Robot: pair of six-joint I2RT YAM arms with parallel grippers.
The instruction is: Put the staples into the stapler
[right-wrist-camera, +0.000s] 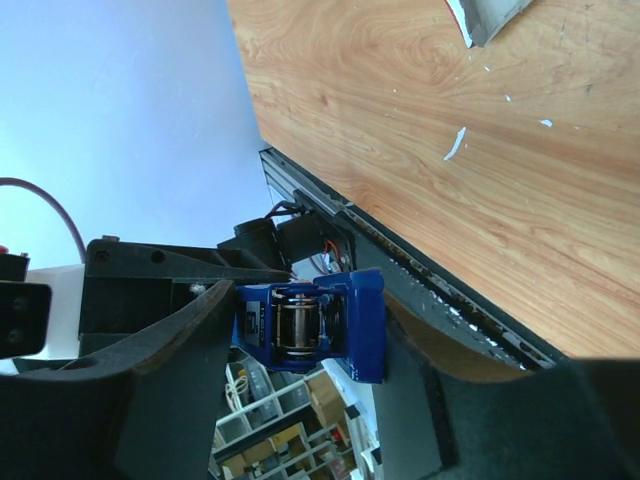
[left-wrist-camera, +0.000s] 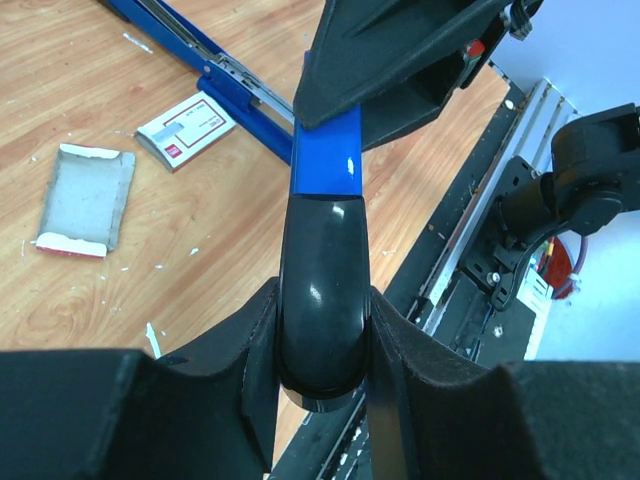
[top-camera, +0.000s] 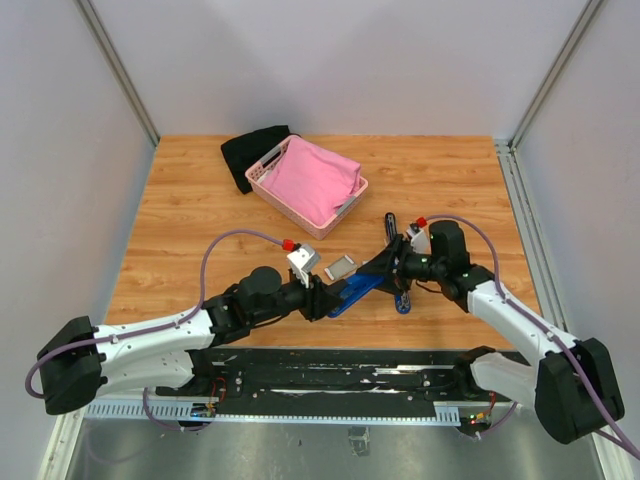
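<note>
The staples [left-wrist-camera: 185,128], white-topped with red print, lie on the tabletop [top-camera: 200,220] near its middle. They are just beside the opened stapler [top-camera: 352,288], whose long axis runs front to back under the right gripper. The left gripper [left-wrist-camera: 322,330] is clamped on another stapler's black handle. The right gripper [right-wrist-camera: 310,335] straddles its blue end; I cannot tell whether it grips.
</note>
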